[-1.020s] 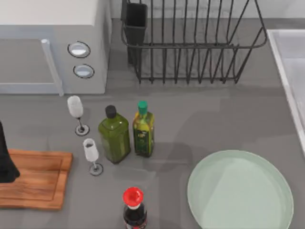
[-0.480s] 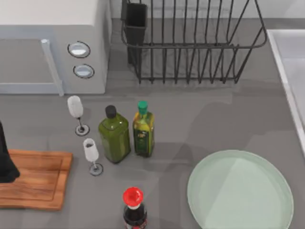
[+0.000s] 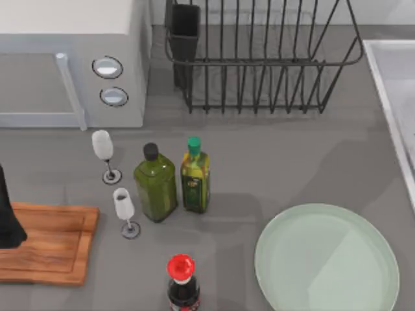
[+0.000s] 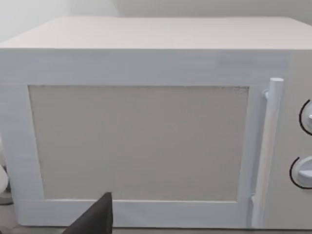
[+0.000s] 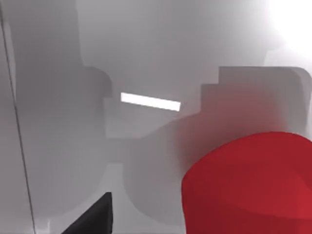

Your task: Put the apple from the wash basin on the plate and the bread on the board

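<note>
While the plate (image 3: 326, 259) lies bare at the bench's lower right, the apple (image 5: 251, 183) sits close before the right wrist camera, red against the pale grey walls of what is most likely the wash basin (image 5: 146, 58). In the top view only the basin's raised rim (image 3: 389, 97) shows, along the right edge. A dark wedge at the lower edge of the right wrist view may be a finger of the right tool (image 5: 95, 217); whether that tool is apart, together or clamped on the fruit cannot be told.

The left arm (image 3: 8, 214) shows as a dark shape at the top view's left edge, over the back left part of the board (image 3: 55, 243). Its wrist camera faces the microwave (image 4: 146, 122) door and handle. A dark wedge low in that view is probably part of the left tool (image 4: 95, 219); its state cannot be told either.

The board carries nothing on the part in view. The bread cannot be placed from these pictures.

Between board and plate stand two wine glasses (image 3: 113, 181), two olive-green bottles (image 3: 172, 181) and a red-capped bottle (image 3: 182, 282). A dish rack (image 3: 259, 58) stands behind them.

Judged progress: early. Neither drop is done. The apple is not yet on the plate, and the bread step looks unstarted.
</note>
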